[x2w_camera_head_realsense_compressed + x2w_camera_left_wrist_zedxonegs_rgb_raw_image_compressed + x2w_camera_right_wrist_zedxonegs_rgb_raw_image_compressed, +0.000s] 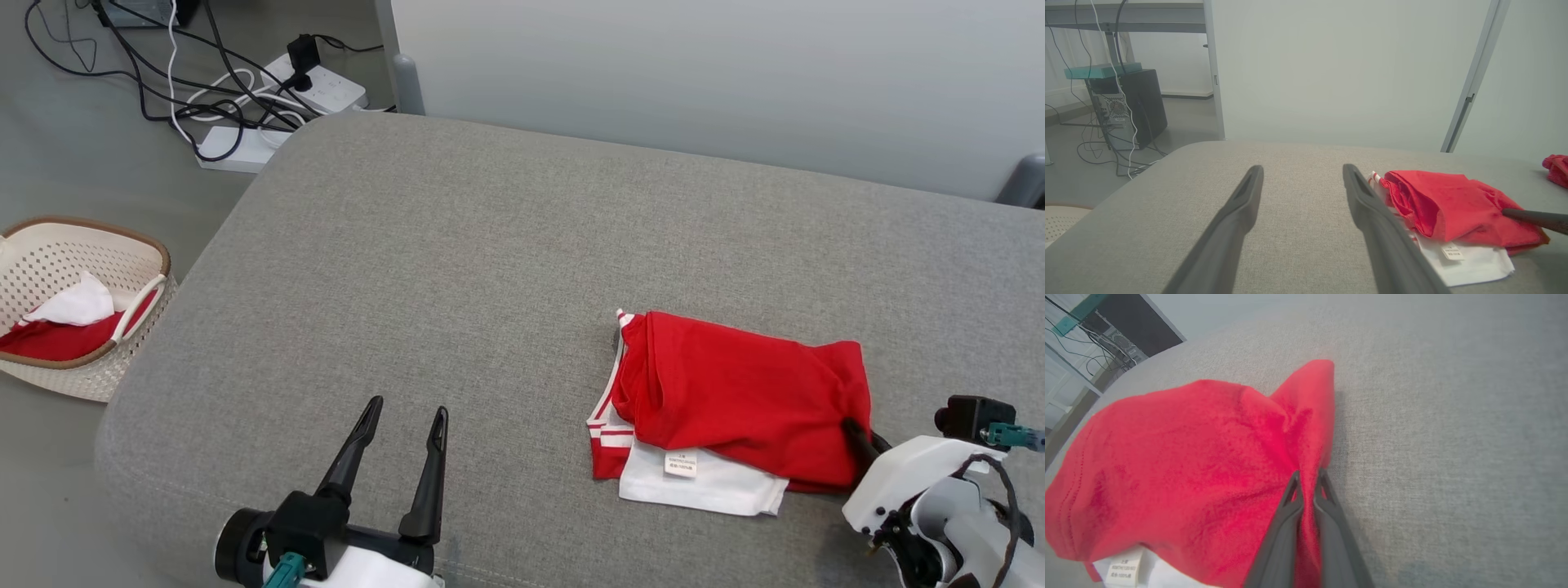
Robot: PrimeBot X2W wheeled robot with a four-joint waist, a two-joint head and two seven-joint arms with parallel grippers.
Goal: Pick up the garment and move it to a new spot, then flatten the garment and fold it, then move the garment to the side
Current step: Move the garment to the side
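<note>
The folded garment (735, 400) is shown at the right of the surface (457, 269), its red edge pinched by the closed right fingers (1282, 539), seemingly for the move aside; how many layers are caught cannot be told. The left fingers (355, 445) are held wide, empty, clear.

Lab-like office space, computer tower (1145, 102), power strips (326, 88) and tangled cables (211, 106) on floor (65, 163), pale partition panels (694, 82).

White wrist housings (906, 478), long dark tapered fingers (351, 457), teal connectors (1009, 435), black cable (1010, 490)
</note>
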